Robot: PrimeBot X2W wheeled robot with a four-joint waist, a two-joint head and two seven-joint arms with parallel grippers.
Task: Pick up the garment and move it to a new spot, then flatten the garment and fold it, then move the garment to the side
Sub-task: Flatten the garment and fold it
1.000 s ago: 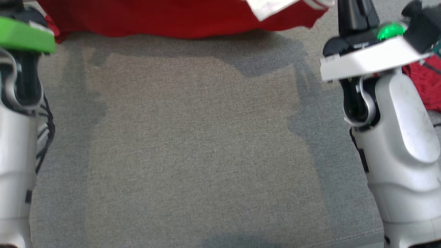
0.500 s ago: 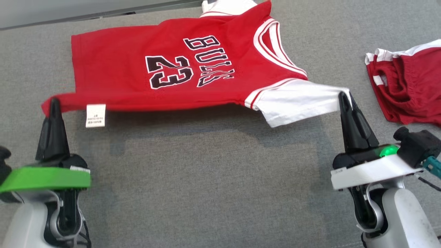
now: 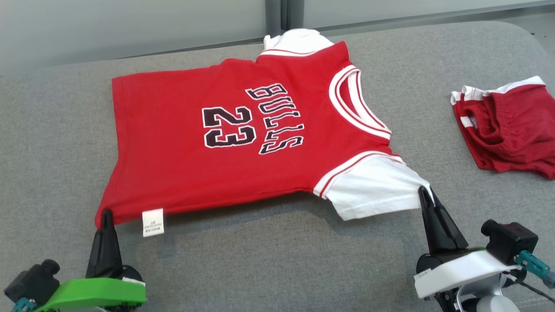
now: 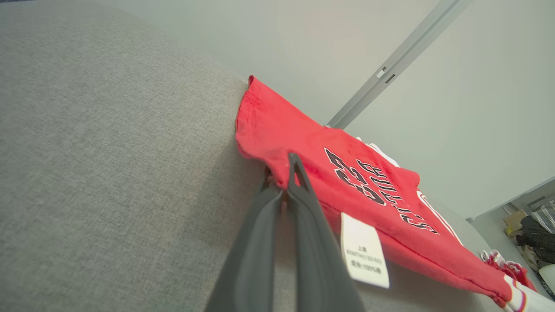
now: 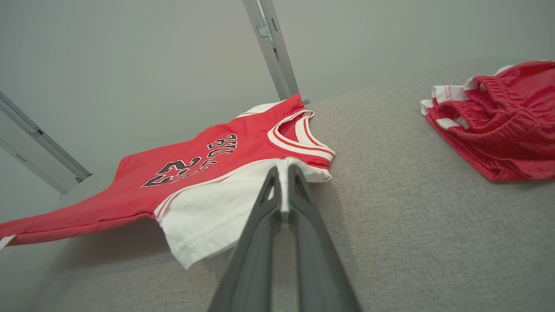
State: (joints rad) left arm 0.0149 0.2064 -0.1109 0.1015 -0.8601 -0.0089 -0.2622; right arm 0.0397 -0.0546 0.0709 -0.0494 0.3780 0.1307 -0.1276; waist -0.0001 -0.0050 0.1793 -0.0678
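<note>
Red shorts [image 3: 511, 130] run off the head view's edge at 3 o'clock. The white label [image 3: 153, 222] on the shirt [image 3: 195, 164] has print too small to read. The left gripper [image 3: 105, 213] at 7 o'clock and right gripper [image 3: 423, 190] at 5 o'clock are cut off below. In the left wrist view, clutter [image 4: 535, 234] at 4 o'clock is too small to identify.

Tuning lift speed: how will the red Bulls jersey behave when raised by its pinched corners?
Probably floppy: the white-sleeved red Bulls 23 jersey drapes from the left end effector and right end effector onto the grey woven cushion. Likely light: fingertip pinches hold it. The weave may resist sliding.
</note>
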